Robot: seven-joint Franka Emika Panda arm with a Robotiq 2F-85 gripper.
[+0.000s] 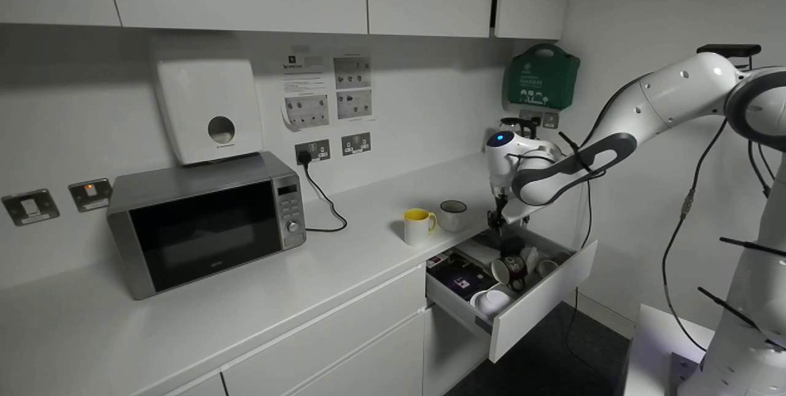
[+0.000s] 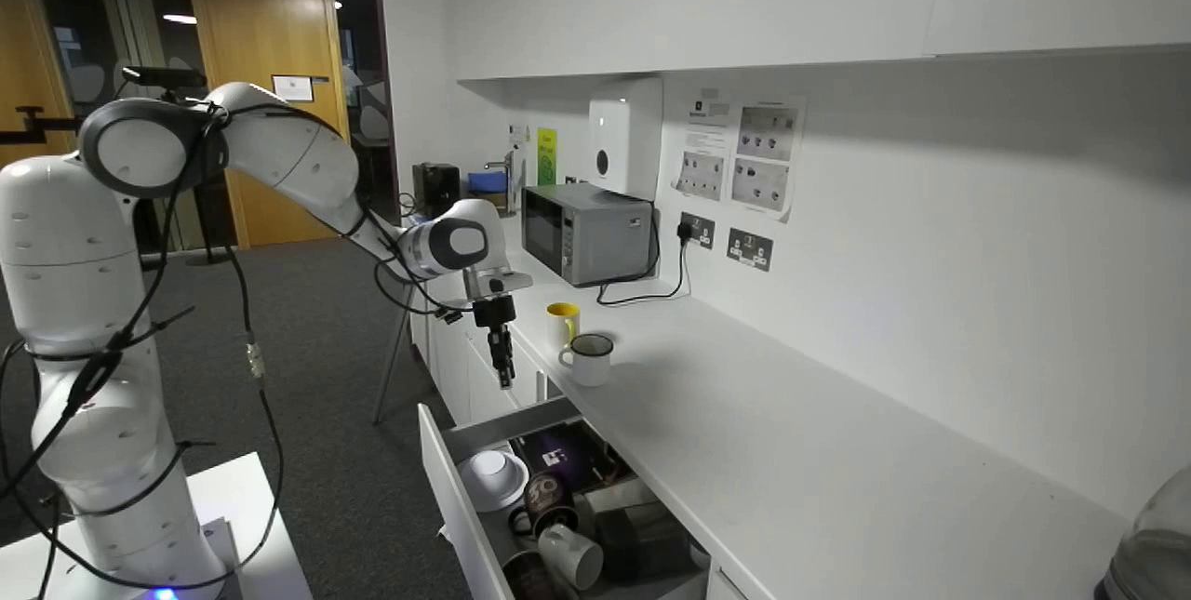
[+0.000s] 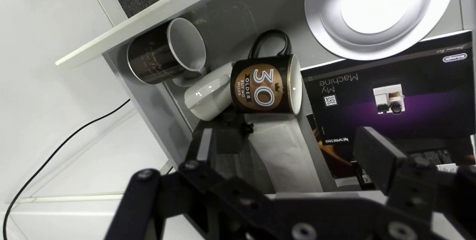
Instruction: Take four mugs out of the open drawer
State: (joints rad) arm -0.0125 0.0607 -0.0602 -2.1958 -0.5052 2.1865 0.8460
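In exterior view: pincer [image 2: 505, 383], jaws spread wide, above open drawer [image 2: 462, 507]; yellow-lined mug [image 2: 559, 332], then dark-rimmed mug [image 2: 593, 364], on counter [image 2: 791, 433]. Wrist view, inside drawer: brown mug [image 3: 150, 57], white mug [image 3: 208, 96], "30" mug [image 3: 260, 87], white crockery [image 3: 323, 35].

inside the drawer [image 1: 543, 302], you have bare floor between the dark mug [image 3: 150, 57] and the handle of the black "30" mug [image 3: 264, 83], but the white mug [image 3: 209, 92] blocks that gap's rear. on the worktop [image 2: 837, 451], you have free surface beside the dark-rimmed mug [image 2: 591, 366]; the yellow-lined mug [image 1: 417, 228] crowds its other side.
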